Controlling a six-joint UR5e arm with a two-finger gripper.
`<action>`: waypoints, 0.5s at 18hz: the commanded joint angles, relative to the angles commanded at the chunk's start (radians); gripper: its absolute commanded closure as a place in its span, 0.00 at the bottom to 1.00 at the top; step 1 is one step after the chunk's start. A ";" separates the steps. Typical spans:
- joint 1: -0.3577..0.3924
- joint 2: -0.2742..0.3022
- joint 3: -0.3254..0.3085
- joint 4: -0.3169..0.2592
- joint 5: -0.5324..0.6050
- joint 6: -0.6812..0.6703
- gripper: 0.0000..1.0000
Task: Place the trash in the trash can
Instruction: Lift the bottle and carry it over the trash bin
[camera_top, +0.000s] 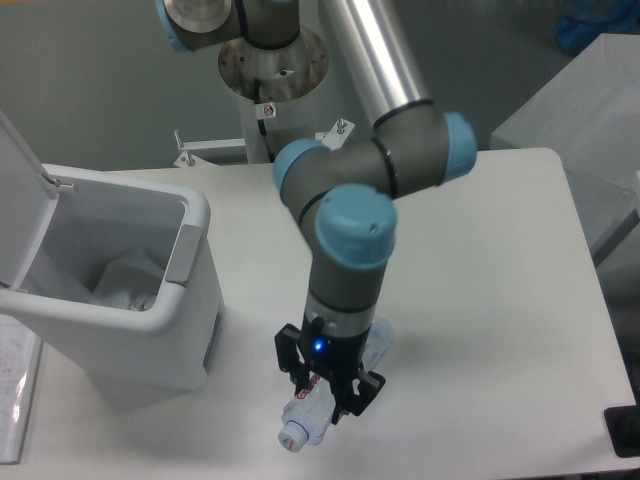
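Our black two-finger gripper clasps the clear plastic bottle near its cap end, its long axis slanting down-left, with the open white rectangular bin lying well to the left.

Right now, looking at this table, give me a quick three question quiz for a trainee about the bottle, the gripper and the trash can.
1. True or false: the trash can has its lid closed.
2. Where is the gripper? A) inside the trash can B) at the bottle near the table's front edge C) at the table's far right corner
3. Fill in: the bottle's cap end points toward the ____ edge of the table.

Key:
1. False, the lid stands open.
2. B
3. Front.
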 joint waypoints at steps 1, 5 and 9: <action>0.021 0.011 0.006 0.000 -0.051 -0.011 0.40; 0.081 0.061 0.035 0.000 -0.259 -0.060 0.40; 0.097 0.092 0.077 0.000 -0.364 -0.127 0.40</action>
